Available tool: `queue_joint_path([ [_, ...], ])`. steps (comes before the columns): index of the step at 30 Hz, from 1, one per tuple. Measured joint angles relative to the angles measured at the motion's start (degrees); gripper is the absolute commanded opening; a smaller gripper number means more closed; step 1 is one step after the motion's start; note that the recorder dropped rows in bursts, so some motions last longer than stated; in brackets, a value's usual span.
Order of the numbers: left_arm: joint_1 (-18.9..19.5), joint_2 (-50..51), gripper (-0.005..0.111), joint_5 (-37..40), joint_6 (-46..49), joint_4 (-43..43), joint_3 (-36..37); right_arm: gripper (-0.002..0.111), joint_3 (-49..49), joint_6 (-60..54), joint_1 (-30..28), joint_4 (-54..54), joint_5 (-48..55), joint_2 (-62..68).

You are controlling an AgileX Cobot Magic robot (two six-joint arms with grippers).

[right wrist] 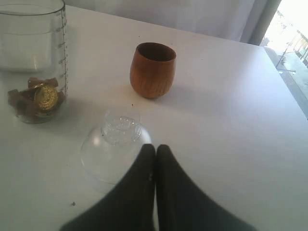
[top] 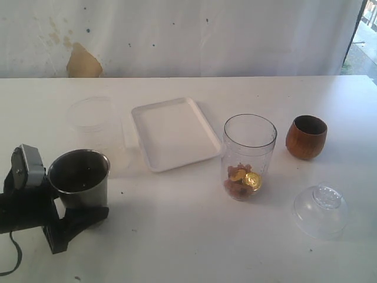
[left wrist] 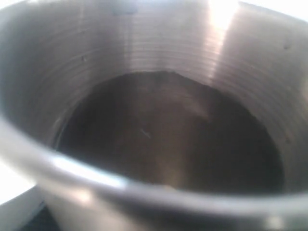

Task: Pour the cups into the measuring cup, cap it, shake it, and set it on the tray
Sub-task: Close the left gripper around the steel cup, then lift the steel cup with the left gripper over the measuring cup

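Exterior view: steel tumbler (top: 79, 177) upright near the table's (top: 188, 247) front-left corner, left gripper (top: 82, 206) clamped on its lower wall. Measuring cup (top: 249, 156) mid-table, uncapped, gold and brown pieces at the bottom. Tray (top: 174, 132) just beside it, leftward. Wooden cup (top: 306, 137) nearer the right edge. Clear domed lid (top: 320, 209) toward the front edge. Right gripper (right wrist: 155, 159) pressed closed, empty, near the lid.

Matte black robot arms.
A grey rounded box (top: 27, 167) tops the left black wrist block (top: 26, 213); thin black cable (top: 17, 254) trails; right black fingers (right wrist: 137, 192) taper.
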Motion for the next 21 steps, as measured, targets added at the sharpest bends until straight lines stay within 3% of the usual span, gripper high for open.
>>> queue_joint_path([
  [7,0.0,-5.1,0.000,0.1,-0.9,0.0,0.0,0.000,0.0,0.3,0.0,0.0,0.0,0.0],
  [16,0.0,-8.6,0.000,0.1,-12.2,2.9,-2.5,0.000,0.0,0.3,0.0,0.0,0.0,0.0],
  [21,-2.7,-10.5,0.000,0.2,-15.1,3.0,-3.8,0.000,0.0,0.3,0.0,0.0,0.0,0.0],
])
